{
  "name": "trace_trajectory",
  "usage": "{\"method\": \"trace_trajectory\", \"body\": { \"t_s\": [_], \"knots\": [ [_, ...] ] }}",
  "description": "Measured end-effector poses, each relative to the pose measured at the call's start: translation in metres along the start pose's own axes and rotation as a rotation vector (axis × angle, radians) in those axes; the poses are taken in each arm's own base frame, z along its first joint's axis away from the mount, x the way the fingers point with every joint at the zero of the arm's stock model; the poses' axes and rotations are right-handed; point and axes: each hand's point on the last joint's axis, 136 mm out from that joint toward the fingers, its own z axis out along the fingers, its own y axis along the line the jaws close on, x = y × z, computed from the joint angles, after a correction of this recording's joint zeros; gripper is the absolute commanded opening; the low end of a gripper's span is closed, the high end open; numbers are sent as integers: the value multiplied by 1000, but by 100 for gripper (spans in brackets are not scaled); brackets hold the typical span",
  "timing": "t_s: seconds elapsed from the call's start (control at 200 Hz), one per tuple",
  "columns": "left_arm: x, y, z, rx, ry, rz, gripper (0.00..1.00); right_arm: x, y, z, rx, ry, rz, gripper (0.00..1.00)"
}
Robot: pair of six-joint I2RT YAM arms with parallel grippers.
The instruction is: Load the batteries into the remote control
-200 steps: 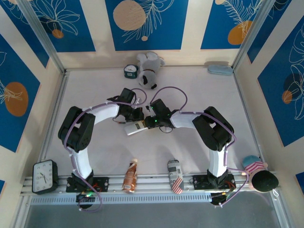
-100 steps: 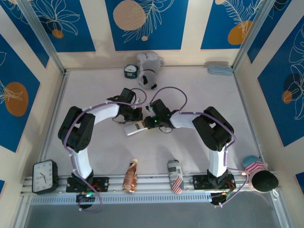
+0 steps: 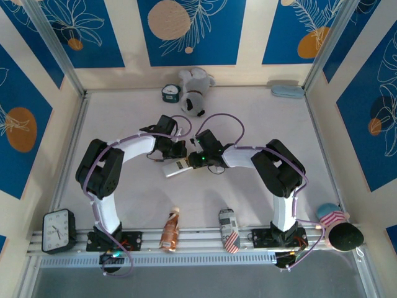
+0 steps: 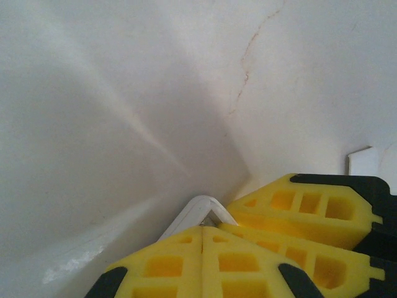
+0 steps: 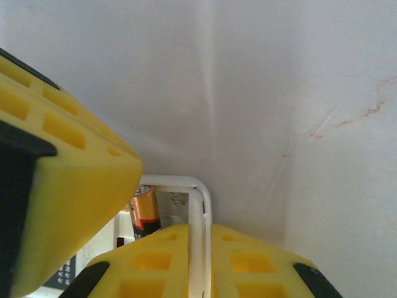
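Along the bottom edge of the top view, a clock, a bottle and a can sat by the arm bases, well apart from the work. At frame centre the remote control lay on the counter with its battery bay up and both arms bent inward over it. The right pincer was clenched on the remote control's thin side wall, likely pinning it against sliding. One battery sat in the bay just beside that wall; a second could not be made out. The left pincer was clenched with nothing seen between its jaws, tips at the remote's rounded corner, probably bracing it. Room between the two pincers was tight. Bare counter lay open left, right and up toward the plush toy.
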Motion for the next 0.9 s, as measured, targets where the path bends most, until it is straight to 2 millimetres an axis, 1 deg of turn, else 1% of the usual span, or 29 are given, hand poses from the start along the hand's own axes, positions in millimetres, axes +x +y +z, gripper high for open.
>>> {"method": "trace_trajectory", "body": {
  "t_s": [0.295, 0.9],
  "knots": [
    [5, 2, 2, 0, 12, 0, 4, 0, 0, 0, 0, 1, 0, 15],
    [6, -4, 5, 30, 5, 14, 2, 1, 0, 0, 0, 2, -1, 15]
  ]
}}
